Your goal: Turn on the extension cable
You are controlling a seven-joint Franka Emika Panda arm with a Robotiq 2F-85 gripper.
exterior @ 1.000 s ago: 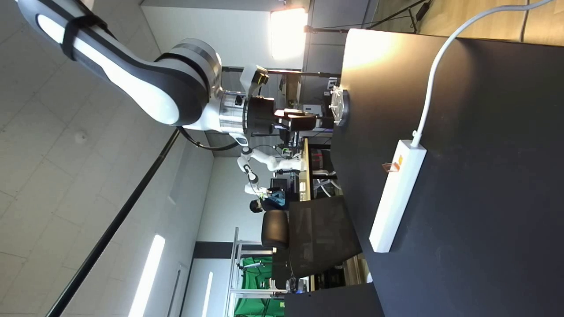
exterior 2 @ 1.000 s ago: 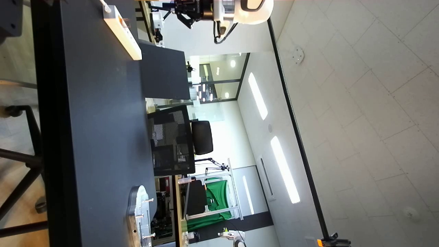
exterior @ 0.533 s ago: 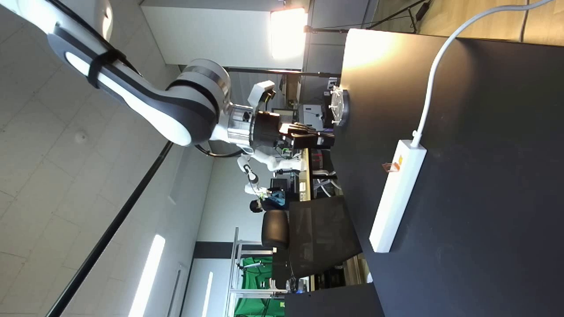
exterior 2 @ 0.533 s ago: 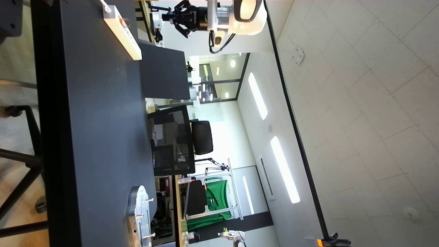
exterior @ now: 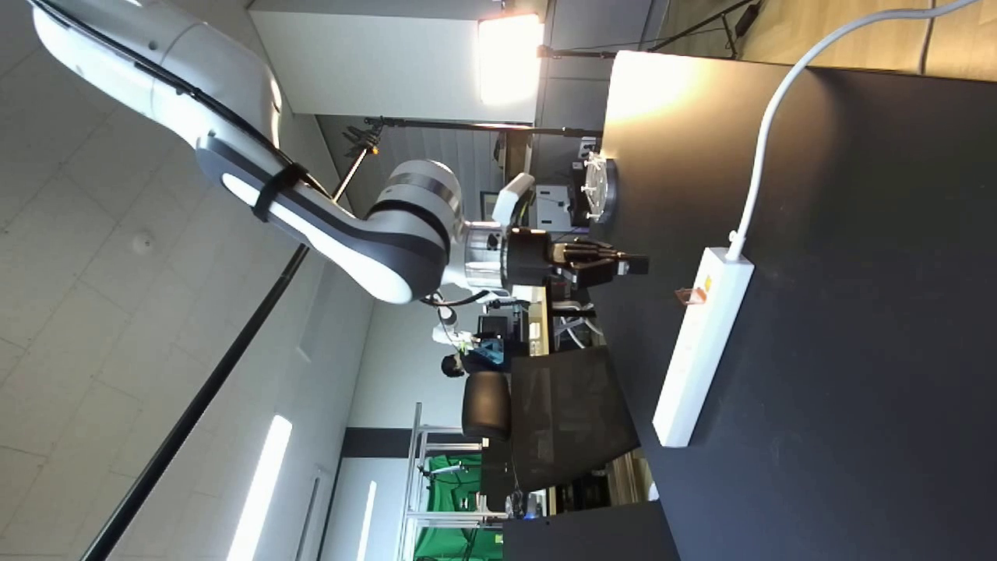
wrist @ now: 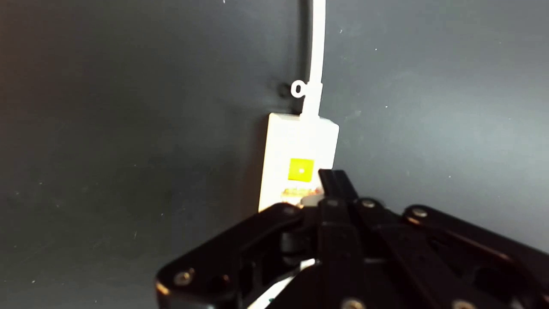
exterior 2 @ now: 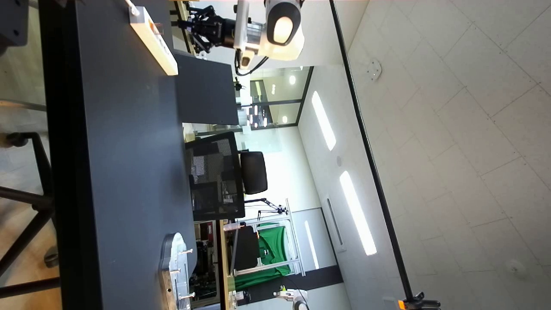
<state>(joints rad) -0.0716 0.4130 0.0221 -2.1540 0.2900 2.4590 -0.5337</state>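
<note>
The extension cable (exterior: 705, 354) is a long white power strip lying on the black table, and it shows in both exterior views (exterior 2: 153, 41). Its orange-red switch (exterior: 692, 296) sits near the end where the white cord enters. In the wrist view the cord end of the strip (wrist: 302, 139) shows, with a yellow square label and the switch (wrist: 298, 192) just below it, partly hidden by the gripper. My gripper (wrist: 338, 182) has its fingertips together with nothing between them. In an exterior view the gripper (exterior: 639, 265) hangs above the table, apart from the strip, near its switch end.
The exterior pictures stand sideways. A clear board with upright pegs (exterior: 598, 187) lies near the table's far edge and also shows in an exterior view (exterior 2: 176, 271). The white cord (exterior: 763, 132) runs off the table (exterior: 857, 351). A black chair (exterior 2: 215, 176) stands beyond.
My gripper has moved down toward the table and closer to the switch end of the strip. Its fingers stay together. The extension cable has not moved.
</note>
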